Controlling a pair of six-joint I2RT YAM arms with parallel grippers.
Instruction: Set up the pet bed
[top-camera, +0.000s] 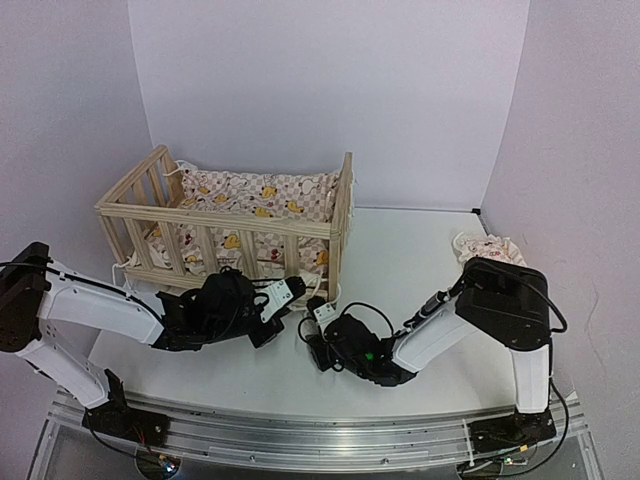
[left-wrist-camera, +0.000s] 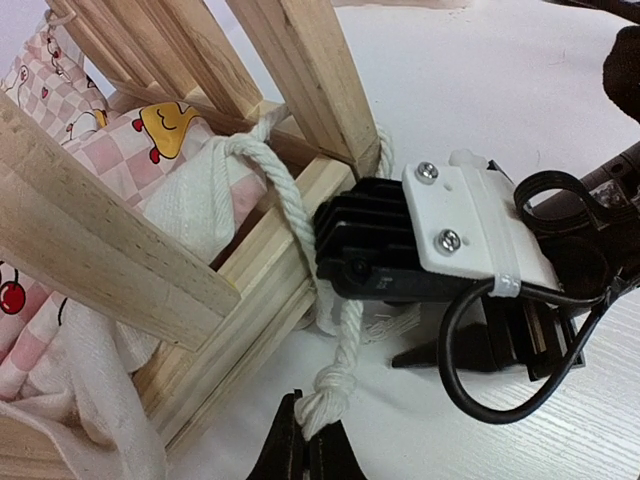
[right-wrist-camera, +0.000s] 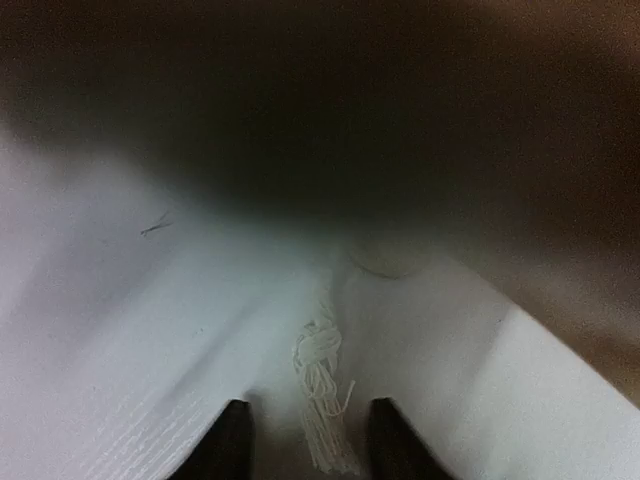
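pet bed (top-camera: 345, 210): likely light, stiff wood; grip a rail
left end effector (left-wrist-camera: 305, 455) clenches knotted cord (left-wrist-camera: 335, 385); right end effector (right-wrist-camera: 312, 440) parted around frayed cord end (right-wrist-camera: 320, 370)

Soft, even light fills the overhead view, with faint shadows on the white tabletop (top-camera: 410, 250). The left wrist view shows the light-wood slatted pet bed (left-wrist-camera: 300, 90) and white twisted rope (left-wrist-camera: 283, 190) bright and sharp. The right wrist view is dim and blurred, dark across its top.
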